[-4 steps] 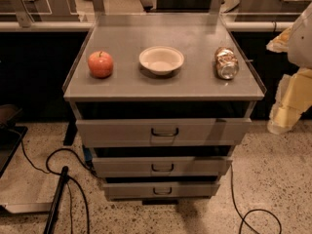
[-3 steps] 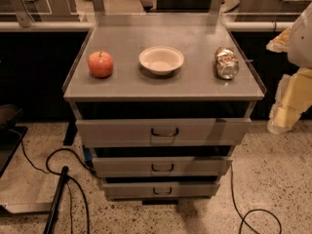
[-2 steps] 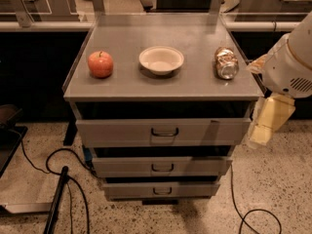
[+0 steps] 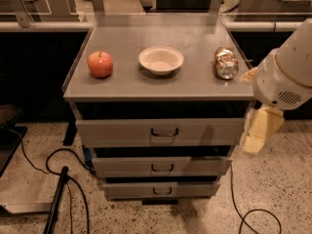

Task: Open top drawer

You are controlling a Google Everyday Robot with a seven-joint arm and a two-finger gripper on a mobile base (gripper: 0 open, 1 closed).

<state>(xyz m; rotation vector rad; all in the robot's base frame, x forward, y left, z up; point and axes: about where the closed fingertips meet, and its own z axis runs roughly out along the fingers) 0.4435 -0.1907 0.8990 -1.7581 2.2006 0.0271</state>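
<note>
Top drawer point(image 4: 112, 132): directly under the counter's point(image 4: 126, 38) front edge, running from the front-left corner to the front-right corner. It looks shut.
Handle point(image 4: 164, 131): a small dark loop at the middle of the drawer front, below the midpoint of the counter's front edge.
Claw point(image 4: 257, 136): hangs just off the front-right corner, a little higher than the counter top, well apart from the handle. It is open.
Where to hold: probably the loop, since the flat front shows no other purchase.
Handling: likely rigid metal that slides straight out. The loop is narrow and may slip, so a centred grip and a level pull toward the front seem wise.
On the counter: an apple point(image 4: 100, 64) near the front-left corner, a bowl point(image 4: 161, 60) mid-front and a can point(image 4: 225, 62) near the front-right corner. A jerky pull could shake them.
Other drawers: the middle drawer point(image 4: 122, 167) and the bottom drawer point(image 4: 126, 190) sit below.
</note>
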